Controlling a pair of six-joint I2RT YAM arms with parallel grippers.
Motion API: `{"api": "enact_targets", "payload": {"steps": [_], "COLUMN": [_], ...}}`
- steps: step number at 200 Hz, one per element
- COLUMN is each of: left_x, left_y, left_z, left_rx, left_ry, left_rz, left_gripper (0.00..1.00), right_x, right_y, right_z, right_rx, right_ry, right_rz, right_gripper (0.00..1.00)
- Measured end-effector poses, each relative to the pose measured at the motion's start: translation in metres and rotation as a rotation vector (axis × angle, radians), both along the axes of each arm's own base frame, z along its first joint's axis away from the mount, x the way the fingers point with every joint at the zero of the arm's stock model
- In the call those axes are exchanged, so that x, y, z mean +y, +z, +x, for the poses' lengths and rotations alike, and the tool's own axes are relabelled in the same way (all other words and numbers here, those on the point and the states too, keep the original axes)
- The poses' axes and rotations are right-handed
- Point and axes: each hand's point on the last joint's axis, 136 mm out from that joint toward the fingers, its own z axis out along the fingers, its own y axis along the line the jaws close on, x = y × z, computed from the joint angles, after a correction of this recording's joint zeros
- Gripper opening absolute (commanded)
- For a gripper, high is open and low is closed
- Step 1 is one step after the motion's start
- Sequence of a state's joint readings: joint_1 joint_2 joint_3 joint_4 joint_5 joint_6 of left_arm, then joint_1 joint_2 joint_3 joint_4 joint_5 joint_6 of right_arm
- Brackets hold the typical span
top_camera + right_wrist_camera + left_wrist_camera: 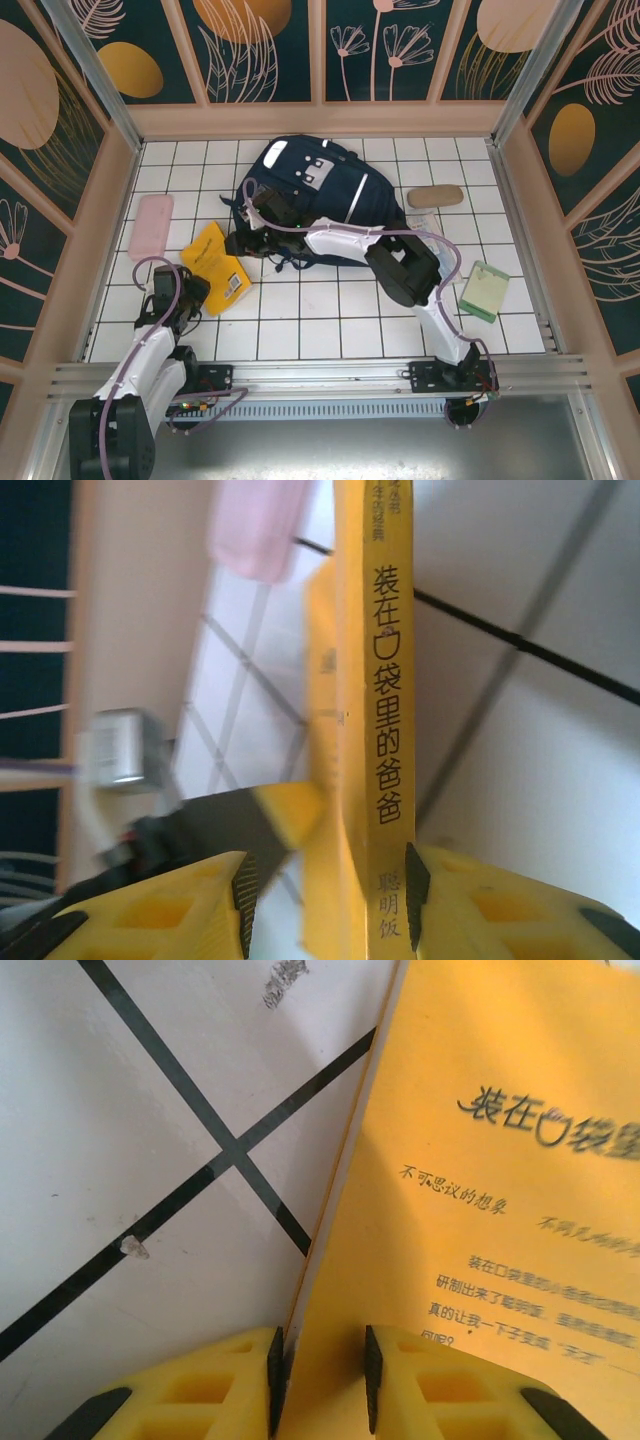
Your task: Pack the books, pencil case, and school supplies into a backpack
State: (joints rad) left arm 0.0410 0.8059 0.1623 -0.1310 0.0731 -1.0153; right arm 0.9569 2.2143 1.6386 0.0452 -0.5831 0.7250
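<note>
Top external: left hand [195, 288] and right hand [243, 240] straddle opposite edges of yellow book [218, 268]; clamped or not, cannot tell; backpack [320, 185] just beyond.

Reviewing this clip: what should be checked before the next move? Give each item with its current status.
1. Yellow book edge sits between the left tool pads: ok.
2. Its spine sits between the right tool pads: ok.
3. Either tool clamped firmly on the book: cannot tell.
4. Backpack opening ready to receive the book: cannot tell.
5. Pink case and tan pouch packed: not ok, both lie outside the backpack.
</note>
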Motion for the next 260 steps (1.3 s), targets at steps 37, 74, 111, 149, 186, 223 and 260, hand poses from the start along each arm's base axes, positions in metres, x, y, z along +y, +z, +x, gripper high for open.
{"api": "enact_targets", "payload": {"steps": [37, 74, 111, 149, 186, 223, 260], "left_x": [-0.001, -0.001, -0.008, -0.013, -0.016, -0.020, -0.019], "left_y": [0.003, 0.003, 0.005, 0.005, 0.002, 0.012, 0.066], "left_z": [0.000, 0.000, 0.001, 0.000, -0.003, 0.000, 0.029], "left_rx": [-0.015, -0.018, -0.026, -0.022, -0.006, 0.009, -0.072], "left_ry": [-0.004, -0.004, -0.030, -0.049, -0.058, -0.087, -0.125], "left_rz": [-0.004, -0.004, -0.034, -0.058, -0.068, -0.073, -0.034], "left_gripper": [0.29, 0.29, 0.29, 0.30, 0.32, 0.37, 0.46], "right_x": [0.017, 0.024, 0.023, 0.007, -0.004, -0.008, -0.034], "right_y": [0.024, 0.027, 0.002, -0.043, -0.058, -0.038, -0.006], "right_z": [-0.009, -0.014, -0.025, -0.040, -0.041, -0.041, -0.026], "right_rx": [-0.054, -0.120, -0.158, -0.156, -0.124, -0.121, -0.136], "right_ry": [0.065, 0.097, 0.130, 0.146, 0.128, 0.107, 0.016], "right_rz": [0.028, -0.002, -0.102, -0.254, -0.272, -0.250, -0.222], "right_gripper": [0.44, 0.41, 0.33, 0.25, 0.00, 0.00, 0.00]}}
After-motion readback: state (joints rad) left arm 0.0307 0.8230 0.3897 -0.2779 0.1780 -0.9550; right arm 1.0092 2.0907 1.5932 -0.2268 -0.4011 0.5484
